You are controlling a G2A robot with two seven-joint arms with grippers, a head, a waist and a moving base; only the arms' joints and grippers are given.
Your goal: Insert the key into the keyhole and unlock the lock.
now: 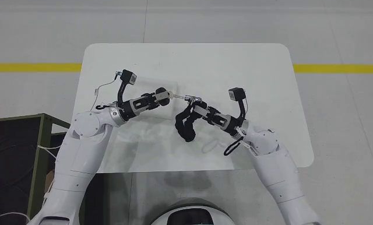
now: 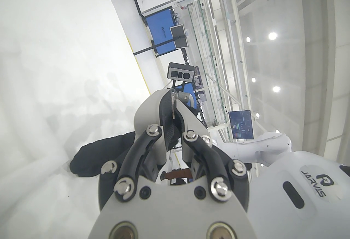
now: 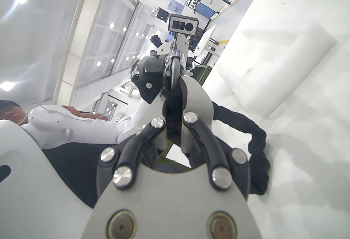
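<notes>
Above the middle of the white table [image 1: 256, 67] my two grippers meet tip to tip. My left gripper [image 1: 167, 95] is shut on a thin silver key [image 2: 173, 107], whose blade [image 1: 180, 97] points at the lock head [image 2: 184, 97]. My right gripper [image 1: 195, 102] is shut on the lock's black fabric-covered cable [image 3: 172, 111], just behind the metal lock head [image 3: 175, 70]. The rest of the cable hangs down in a loop [image 1: 186, 125] above the table. How deep the key sits in the keyhole is hidden by the fingers.
The black cable loop [image 3: 257, 152] hangs in the air from the right gripper. A dark crate with a green frame [image 1: 29, 149] stands off the table's left side. A yellow floor line [image 1: 41, 67] runs behind the table.
</notes>
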